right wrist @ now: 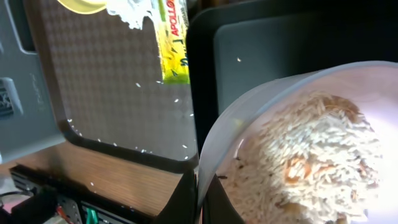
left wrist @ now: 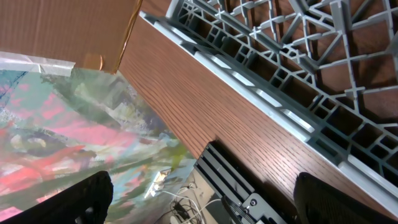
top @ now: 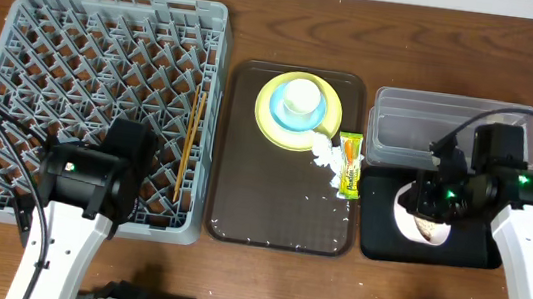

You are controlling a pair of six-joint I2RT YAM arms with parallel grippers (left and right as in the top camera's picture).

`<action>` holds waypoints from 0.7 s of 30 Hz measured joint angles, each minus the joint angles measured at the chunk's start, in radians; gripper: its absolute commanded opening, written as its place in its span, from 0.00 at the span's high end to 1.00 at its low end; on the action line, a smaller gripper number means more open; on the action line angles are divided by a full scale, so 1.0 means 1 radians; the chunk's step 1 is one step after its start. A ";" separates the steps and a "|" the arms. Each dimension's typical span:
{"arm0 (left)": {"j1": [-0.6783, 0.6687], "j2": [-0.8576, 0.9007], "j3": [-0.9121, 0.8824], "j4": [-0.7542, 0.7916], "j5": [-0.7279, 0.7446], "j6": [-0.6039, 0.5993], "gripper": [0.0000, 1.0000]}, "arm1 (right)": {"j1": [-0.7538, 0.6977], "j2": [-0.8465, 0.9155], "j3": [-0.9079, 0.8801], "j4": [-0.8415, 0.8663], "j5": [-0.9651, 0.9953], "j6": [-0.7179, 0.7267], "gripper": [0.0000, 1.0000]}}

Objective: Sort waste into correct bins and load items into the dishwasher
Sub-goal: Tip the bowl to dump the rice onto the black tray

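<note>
Step in hand, as judged from the layout: emptying the bowl [right wrist: 227, 140] of its food [right wrist: 311, 149] into the black tray [right wrist: 280, 43]. Right hand [right wrist: 199, 200] pinched tight on the bowl's thin rim, at the lower right of the overhead view, above the left part of the black tray.

To do it well: bring the rim over the middle of the black tray rather than its left edge before tipping. Tilt slowly, letting the heap slide out as one instead of scattering onto the tabletop [top: 260, 28] or the serving tray [top: 281, 201]. Keep the pinch firm, since a smooth, thin wall held at one spot probably twists easily. Finish with a small shake for clinging grains. Present tilt hard to tell.

Look of the bowl: round, white, with a slightly translucent wall. Inside, a loose heap of whitish-beige, rice-like grains with an orange fleck or two, covering much of the bottom.

Left hand [left wrist: 208, 193] spread wide, holding nothing, at the lower edge of the rack [top: 107, 51], lower left of the overhead view.

Waiting at mid-frame: plate [top: 272, 120] with blue bowl [top: 313, 115] and cup [top: 301, 95] stacked on it. Tissue [top: 324, 156] and wrapper [top: 349, 165] just beside, crumbs [top: 266, 238] along the serving tray's lower edge. Chopsticks [top: 189, 146] along the rack's right side.
</note>
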State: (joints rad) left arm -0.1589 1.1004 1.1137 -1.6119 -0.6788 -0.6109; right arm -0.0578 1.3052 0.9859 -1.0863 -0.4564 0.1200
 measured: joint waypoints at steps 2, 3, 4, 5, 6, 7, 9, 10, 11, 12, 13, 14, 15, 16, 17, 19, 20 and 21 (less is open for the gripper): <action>0.000 0.000 0.000 0.000 0.000 0.000 0.07 | -0.019 0.000 -0.026 0.014 -0.024 -0.008 0.99; 0.000 0.000 0.000 0.000 0.000 0.000 0.07 | -0.033 0.001 -0.042 0.024 -0.045 -0.018 0.99; 0.000 0.000 0.000 0.000 0.000 0.000 0.07 | -0.045 0.001 -0.056 0.034 -0.065 -0.028 0.99; 0.000 0.000 0.000 0.000 0.000 0.000 0.07 | -0.063 0.001 -0.071 0.048 -0.098 -0.043 0.99; 0.000 0.000 0.000 0.000 0.000 0.000 0.07 | -0.082 0.001 -0.084 0.060 -0.129 -0.055 0.99; 0.000 0.000 0.000 0.000 0.000 0.000 0.06 | -0.102 0.002 -0.097 0.070 -0.160 -0.066 0.99; 0.000 0.000 0.000 0.000 0.000 0.000 0.07 | -0.165 0.002 -0.124 0.089 -0.233 -0.095 0.99; 0.000 0.000 0.000 0.000 0.000 0.000 0.06 | -0.193 0.002 -0.134 0.096 -0.267 -0.109 0.99; 0.000 0.000 0.000 0.000 0.000 0.000 0.07 | -0.224 0.002 -0.146 0.103 -0.304 -0.127 0.99; 0.000 0.000 0.000 0.000 0.000 0.000 0.07 | -0.263 0.002 -0.161 0.107 -0.351 -0.154 0.99; 0.000 0.000 0.000 0.000 0.000 0.000 0.07 | -0.299 0.002 -0.177 0.107 -0.398 -0.182 0.99; 0.000 0.000 0.000 0.000 0.000 0.000 0.07 | -0.332 0.002 -0.193 0.107 -0.436 -0.207 0.99; 0.000 0.000 0.000 0.000 0.000 0.000 0.06 | -0.355 0.002 -0.206 0.108 -0.468 -0.227 0.99; 0.000 0.000 0.000 0.000 0.000 0.000 0.06 | -0.386 0.002 -0.223 0.109 -0.501 -0.250 0.99; 0.000 0.000 0.000 0.000 0.000 0.000 0.07 | -0.415 0.002 -0.243 0.116 -0.529 -0.270 0.99; 0.000 0.000 0.000 0.000 0.000 0.000 0.07 | -0.457 0.002 -0.272 0.138 -0.563 -0.292 0.99; 0.000 0.000 0.000 0.000 0.000 0.000 0.07 | -0.481 0.002 -0.290 0.161 -0.583 -0.304 0.99; 0.000 0.000 0.000 0.000 0.000 0.000 0.06 | -0.503 0.002 -0.306 0.183 -0.604 -0.311 0.99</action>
State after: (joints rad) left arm -0.1589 1.1004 1.1137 -1.6119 -0.6788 -0.6109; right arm -0.5606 1.3071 0.6796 -0.9028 -1.0603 -0.1909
